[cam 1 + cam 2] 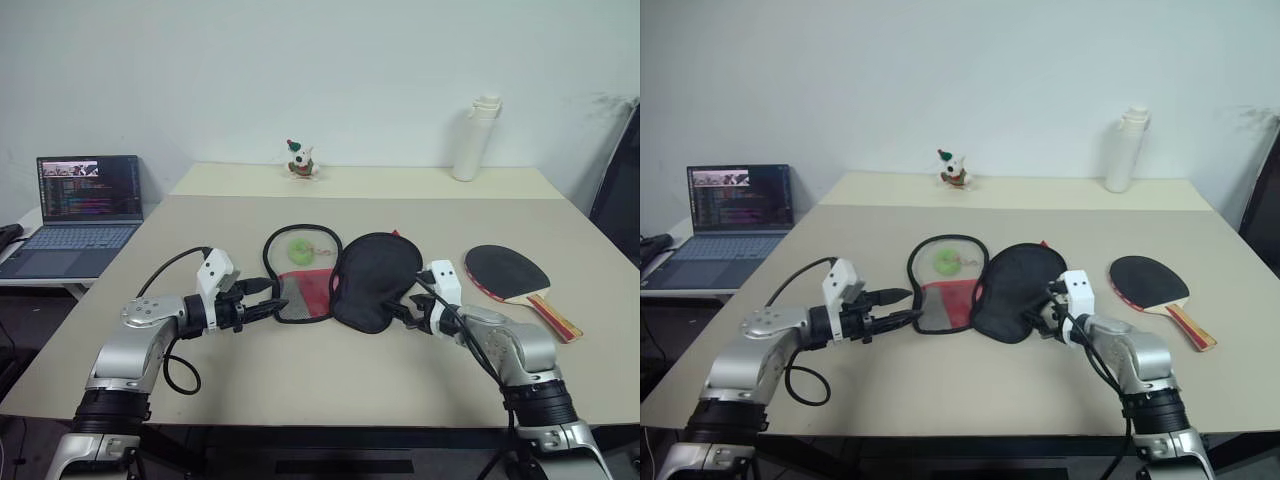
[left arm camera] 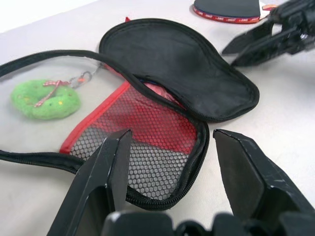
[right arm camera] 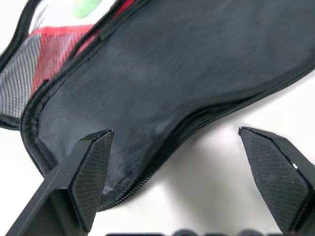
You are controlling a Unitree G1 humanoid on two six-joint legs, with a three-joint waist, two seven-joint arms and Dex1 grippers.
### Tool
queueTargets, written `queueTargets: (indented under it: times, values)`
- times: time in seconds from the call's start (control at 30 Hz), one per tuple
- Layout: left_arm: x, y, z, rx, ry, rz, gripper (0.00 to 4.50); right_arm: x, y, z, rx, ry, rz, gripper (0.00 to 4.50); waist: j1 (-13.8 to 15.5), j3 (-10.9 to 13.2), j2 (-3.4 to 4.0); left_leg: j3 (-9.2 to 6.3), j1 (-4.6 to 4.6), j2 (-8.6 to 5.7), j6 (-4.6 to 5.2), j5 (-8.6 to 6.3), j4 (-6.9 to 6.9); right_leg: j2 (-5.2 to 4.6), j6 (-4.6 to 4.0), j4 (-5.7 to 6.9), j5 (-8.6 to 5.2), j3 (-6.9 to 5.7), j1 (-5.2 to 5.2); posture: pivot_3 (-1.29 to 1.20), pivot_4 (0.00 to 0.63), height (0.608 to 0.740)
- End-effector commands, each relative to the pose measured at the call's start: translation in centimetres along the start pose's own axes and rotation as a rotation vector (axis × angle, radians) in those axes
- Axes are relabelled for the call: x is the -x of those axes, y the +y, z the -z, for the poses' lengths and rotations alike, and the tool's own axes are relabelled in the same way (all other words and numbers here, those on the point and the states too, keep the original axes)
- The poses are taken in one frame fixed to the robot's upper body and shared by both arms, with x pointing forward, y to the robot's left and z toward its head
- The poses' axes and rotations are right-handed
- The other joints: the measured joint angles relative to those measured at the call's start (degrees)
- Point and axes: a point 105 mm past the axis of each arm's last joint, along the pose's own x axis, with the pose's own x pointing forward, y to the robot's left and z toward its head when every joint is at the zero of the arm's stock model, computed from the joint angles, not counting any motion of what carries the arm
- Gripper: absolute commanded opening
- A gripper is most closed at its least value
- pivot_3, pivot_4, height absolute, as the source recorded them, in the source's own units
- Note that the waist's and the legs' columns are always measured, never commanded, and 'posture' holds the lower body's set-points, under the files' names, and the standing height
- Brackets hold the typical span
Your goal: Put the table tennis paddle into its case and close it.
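1. Nearest us, the left end effector hangs half-spread and empty at the mesh end of the case. The right end effector stands wide and empty at the black flap's near edge.
2. We judge the limp flap the hazard: a nudge from either side could slide the case across the surface or fold the flap shut.
3. The case lies unzipped, and its left half holds a fuzzy green ring charm, which could block the blade.
4. The table tennis paddle lies outside the case, to its right, black face up and untouched.
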Motion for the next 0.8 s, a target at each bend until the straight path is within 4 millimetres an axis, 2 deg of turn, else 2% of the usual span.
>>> queueTargets:
  times: [0.03,0.2,0.3,0.47,0.67,0.8]
  values:
    - [0.4,0.5,-1.4,-0.036,-0.033,-0.014,2.86,-0.7,1.3,-1.0,0.005,-0.033,-0.03,4.5,-0.12,0.0,0.0,0.0,0.01,0.01,0.0,0.0,0.01,0.01,0.0,0.02,0.0,0.0,0.0,0.0,0.15,0.74]
    - [0.2,0.4,-1.5,-0.043,-0.031,-0.005,2.86,-1.9,3.7,-1.4,0.014,-0.045,-0.089,4.5,-0.41,0.0,0.0,-0.01,0.02,0.07,0.0,0.0,0.0,0.07,-0.01,0.05,0.0,0.01,-0.02,0.0,0.15,0.74]
    - [-0.1,0.4,-1.6,-0.052,-0.03,0.003,2.91,-2.5,4.3,-1.8,0.024,-0.056,-0.086,3.93,-0.78,0.0,0.0,0.01,0.02,0.08,0.0,0.0,-0.01,0.08,-0.01,0.07,0.0,0.01,-0.05,0.0,0.15,0.74]
    - [-0.3,0.1,-1.7,-0.065,-0.023,0.018,2.91,-2.5,3.5,-2.3,0.009,-0.067,-0.05,2.2,-1.04,0.0,0.0,0.0,-0.01,0.04,0.0,0.0,-0.01,0.04,-0.04,0.05,0.02,0.01,-0.05,0.0,0.15,0.74]
    - [-0.6,-0.9,-1.5,-0.071,-0.011,0.071,2.91,-1.5,2.1,-2.7,-0.07,-0.051,-0.031,0.01,-1.05,0.0,0.0,0.0,-0.01,0.04,0.0,0.0,-0.01,0.02,-0.05,0.05,0.03,0.01,-0.05,0.0,0.15,0.74]
    - [-1.6,-2.3,-1.6,-0.085,-0.006,0.157,2.91,-0.2,0.0,-2.2,-0.12,-0.018,0.004,0.01,-1.02,0.0,0.0,-0.02,-0.01,0.04,0.0,0.0,-0.04,0.03,-0.06,0.05,0.03,0.03,-0.05,0.0,0.15,0.74]
